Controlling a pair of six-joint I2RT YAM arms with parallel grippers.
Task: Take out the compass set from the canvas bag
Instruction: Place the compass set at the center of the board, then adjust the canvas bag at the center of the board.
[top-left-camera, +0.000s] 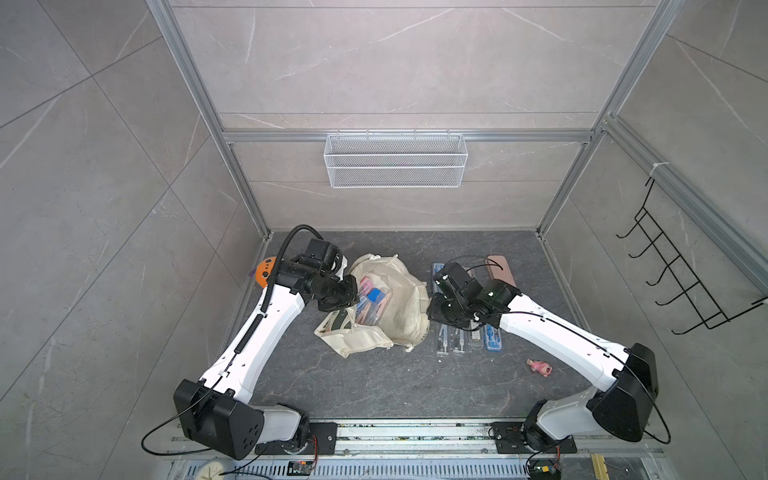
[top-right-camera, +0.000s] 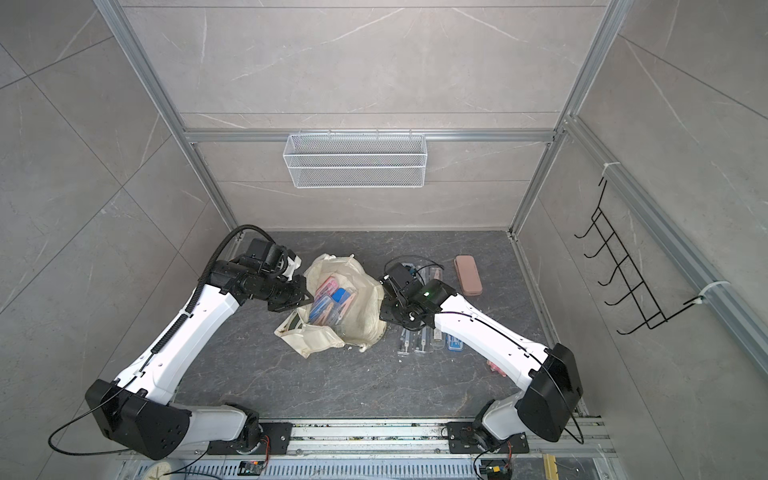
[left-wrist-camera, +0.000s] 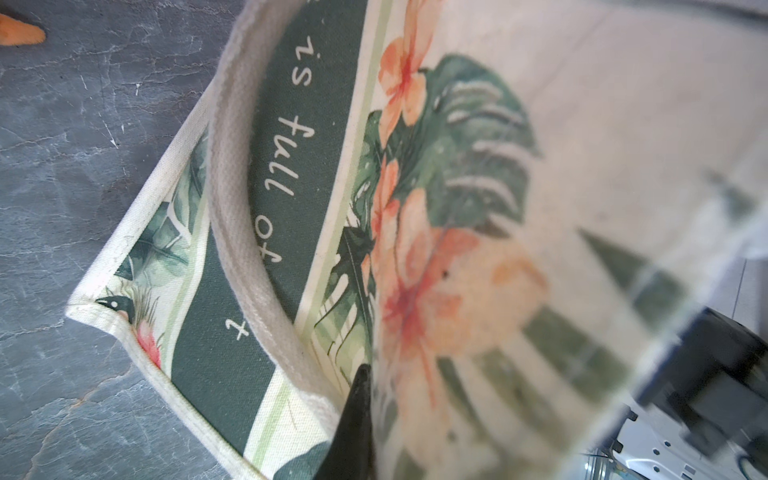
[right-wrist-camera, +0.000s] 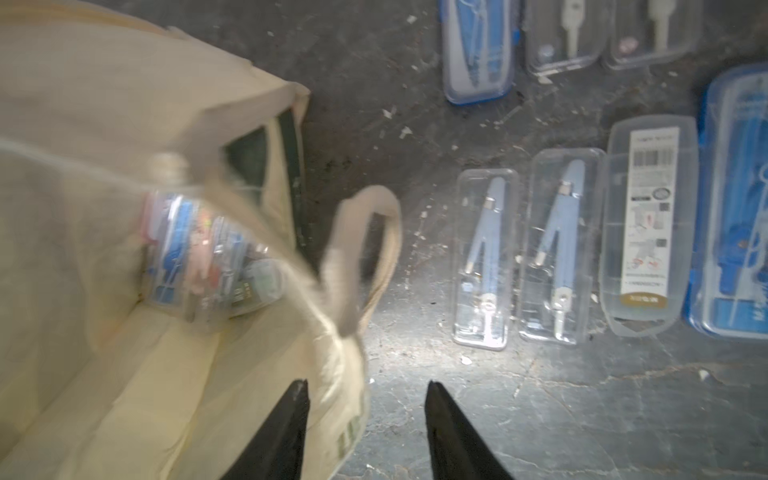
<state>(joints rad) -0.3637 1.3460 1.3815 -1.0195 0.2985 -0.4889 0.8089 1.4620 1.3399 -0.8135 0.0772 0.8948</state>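
Observation:
The cream canvas bag (top-left-camera: 409, 299) (top-right-camera: 365, 309) lies open on the dark table between both arms. Several compass sets (top-left-camera: 372, 305) (top-right-camera: 332, 305) in clear cases show inside its mouth (right-wrist-camera: 208, 253). My left gripper (top-left-camera: 336, 301) (left-wrist-camera: 370, 399) is shut on the bag's left edge; the green floral panel (left-wrist-camera: 291, 166) fills its view. The right gripper (top-left-camera: 434, 309) (right-wrist-camera: 368, 390) is open at the bag's right rim, with the cloth rim between its fingers. Several more compass sets (top-left-camera: 457, 338) (right-wrist-camera: 486, 257) lie on the table right of the bag.
A pink case (top-left-camera: 500, 270) lies behind the right wrist, and a small pink toy (top-left-camera: 540, 368) lies near the right forearm. An orange plush (top-left-camera: 264, 272) sits behind the left arm. On the back wall hangs a white wire basket (top-left-camera: 395, 160); on the right wall, a black hook rack (top-left-camera: 681, 270).

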